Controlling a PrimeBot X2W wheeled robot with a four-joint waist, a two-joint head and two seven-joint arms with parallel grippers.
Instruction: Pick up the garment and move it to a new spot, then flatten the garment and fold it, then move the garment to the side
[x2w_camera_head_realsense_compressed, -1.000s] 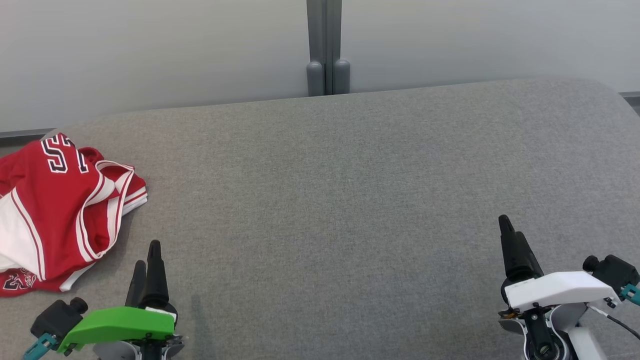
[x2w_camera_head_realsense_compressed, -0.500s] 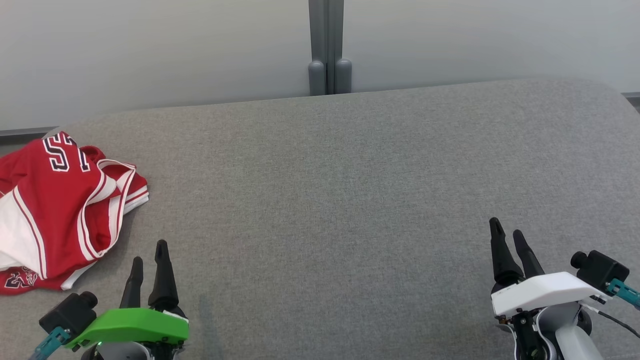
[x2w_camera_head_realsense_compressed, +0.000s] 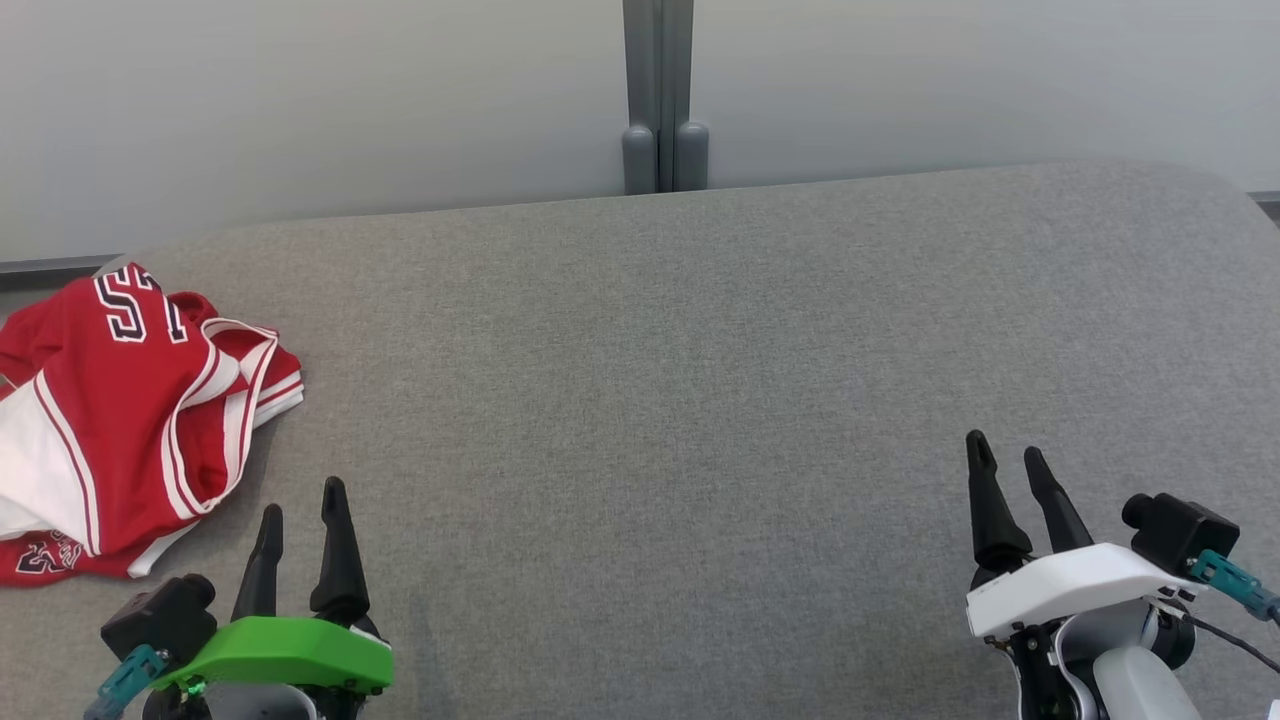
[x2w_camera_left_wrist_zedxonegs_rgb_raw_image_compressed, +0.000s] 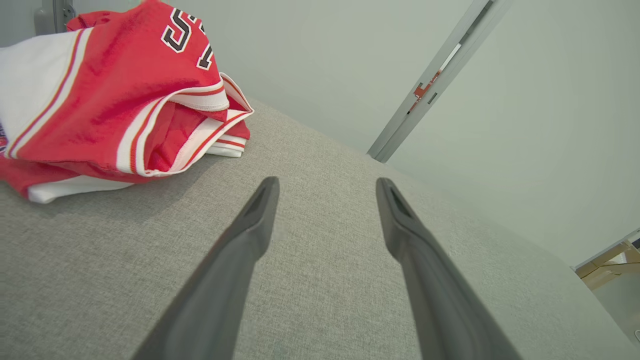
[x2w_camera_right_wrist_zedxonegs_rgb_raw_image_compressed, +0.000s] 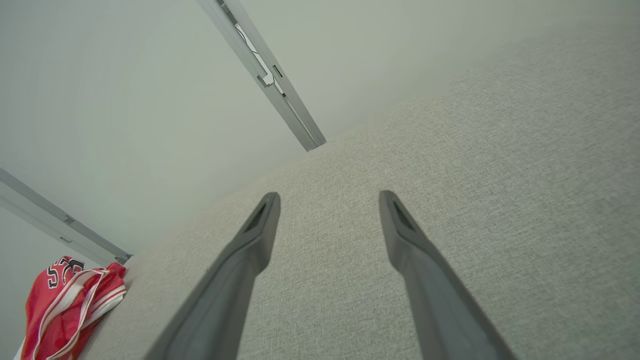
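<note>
Garment (x2w_camera_head_realsense_compressed: 120, 420): red/white, bunched at left edge of table (x2w_camera_head_realsense_compressed: 700, 350), not gripped.
L gripper (x2w_camera_head_realsense_compressed: 302, 498): fingers parted, nothing held, near garment.
R gripper (x2w_camera_head_realsense_compressed: 1004, 446): fingers parted, nothing held, by front-right corner.
Progress: judged at start; pick-up, flatten, fold, side move all left.

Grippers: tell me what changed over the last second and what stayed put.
Both stayed open. The fingers of the left gripper and the right gripper, apart a second ago, still stand apart and hold nothing. Each gripper drifted slightly inward in the head view. The red jersey lies crumpled on the left of the grey cushion as before, untouched.
</note>
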